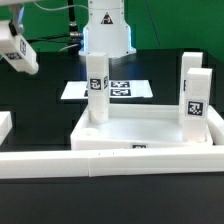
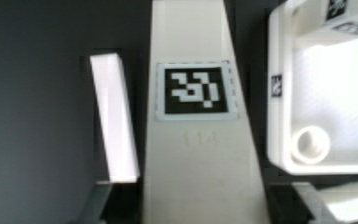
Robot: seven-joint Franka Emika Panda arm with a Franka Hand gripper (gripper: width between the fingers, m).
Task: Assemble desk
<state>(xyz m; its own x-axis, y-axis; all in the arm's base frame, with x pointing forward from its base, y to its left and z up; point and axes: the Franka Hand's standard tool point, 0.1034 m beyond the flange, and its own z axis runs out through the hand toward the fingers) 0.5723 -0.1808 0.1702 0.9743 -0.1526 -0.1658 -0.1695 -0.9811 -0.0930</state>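
Observation:
The white desk top (image 1: 150, 128) lies tray-like near the front wall. One tagged white leg (image 1: 97, 85) stands upright at its left corner as the exterior view shows it. Two more legs (image 1: 195, 100) (image 1: 190, 63) stand at its right side. My gripper (image 1: 20, 58) is high at the exterior view's upper left, away from the top. In the wrist view my gripper (image 2: 197, 196) is shut on a fourth leg (image 2: 197, 110), with its tag facing the camera. The dark fingers (image 2: 112, 196) flank the leg. The desk top (image 2: 329, 110) and a round socket show beside it, lower down.
The marker board (image 1: 122, 90) lies behind the desk top, in front of the robot base (image 1: 106, 30). The long low border wall (image 1: 110, 162) runs along the front. A white piece (image 1: 4, 126) sits at the left edge. A white bar (image 2: 108, 115) shows beside the held leg.

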